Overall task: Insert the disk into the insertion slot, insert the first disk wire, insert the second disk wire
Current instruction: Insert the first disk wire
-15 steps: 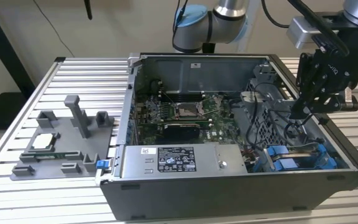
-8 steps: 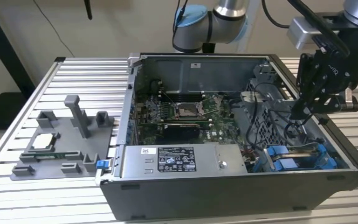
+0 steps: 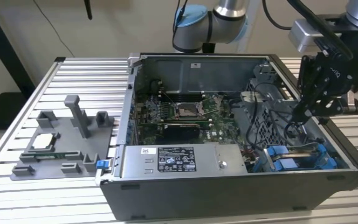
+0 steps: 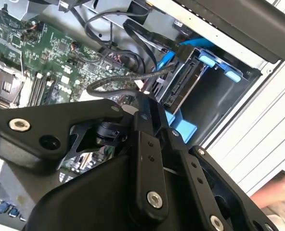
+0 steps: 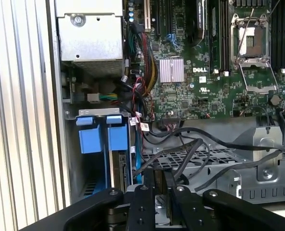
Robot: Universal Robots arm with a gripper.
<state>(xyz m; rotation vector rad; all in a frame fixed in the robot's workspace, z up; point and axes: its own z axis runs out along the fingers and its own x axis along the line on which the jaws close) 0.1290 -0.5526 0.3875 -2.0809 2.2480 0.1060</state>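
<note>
The disk (image 4: 183,89) sits in its blue carrier inside the insertion slot (image 4: 219,96), the grey bay in the case corner nearest the exterior view's right (image 3: 294,161). Its connector edge faces the loose black wires. My gripper (image 3: 298,114) hangs just above the bay, fingers drawn close together (image 4: 143,103) around the end of a black disk wire (image 4: 118,82). That wire curves past the disk's connector. In the first wrist view the gripper (image 5: 161,185) is over a bundle of black wires (image 5: 181,154) beside the blue carriers (image 5: 97,137). The contact point itself is hidden by the fingers.
The open computer case holds a motherboard (image 3: 179,112) and a labelled power supply (image 3: 179,161). A grey fixture (image 3: 61,140) with small parts stands on the slatted table (image 3: 17,186) at the exterior view's left. A person's hand (image 4: 277,192) shows at the table's edge.
</note>
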